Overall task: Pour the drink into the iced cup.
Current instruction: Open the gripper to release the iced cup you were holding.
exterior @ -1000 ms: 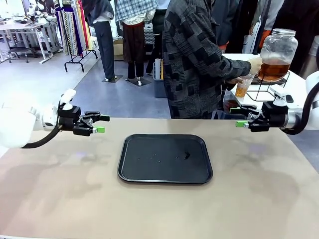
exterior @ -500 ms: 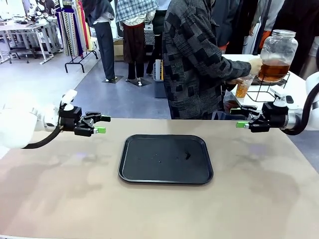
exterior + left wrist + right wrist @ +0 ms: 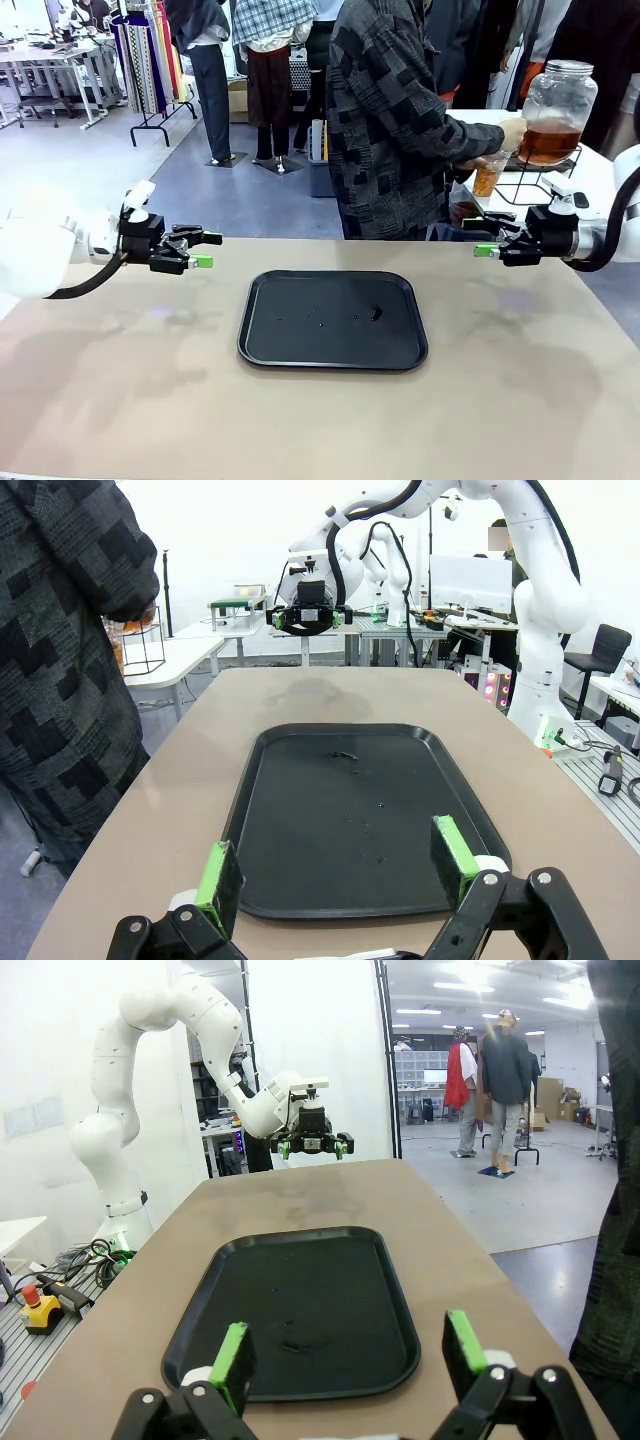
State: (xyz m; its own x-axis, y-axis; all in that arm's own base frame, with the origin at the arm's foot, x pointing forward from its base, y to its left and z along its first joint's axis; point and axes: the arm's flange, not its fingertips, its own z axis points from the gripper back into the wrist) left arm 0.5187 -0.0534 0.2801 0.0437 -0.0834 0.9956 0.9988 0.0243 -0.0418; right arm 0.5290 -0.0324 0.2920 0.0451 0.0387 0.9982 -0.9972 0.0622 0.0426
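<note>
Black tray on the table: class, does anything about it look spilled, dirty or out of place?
Yes. The black tray carries no cup, but its surface has a small dark smudge right of centre and a few tiny specks, like drips or crumbs. It lies flat and square on the table.

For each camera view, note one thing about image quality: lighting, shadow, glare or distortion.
Front view: even light, soft shadows on the table, sheen on the black tray. Left wrist view: bright white background, wide-angle stretch of the tray. Right wrist view: ceiling lights glare at the top right.
</note>
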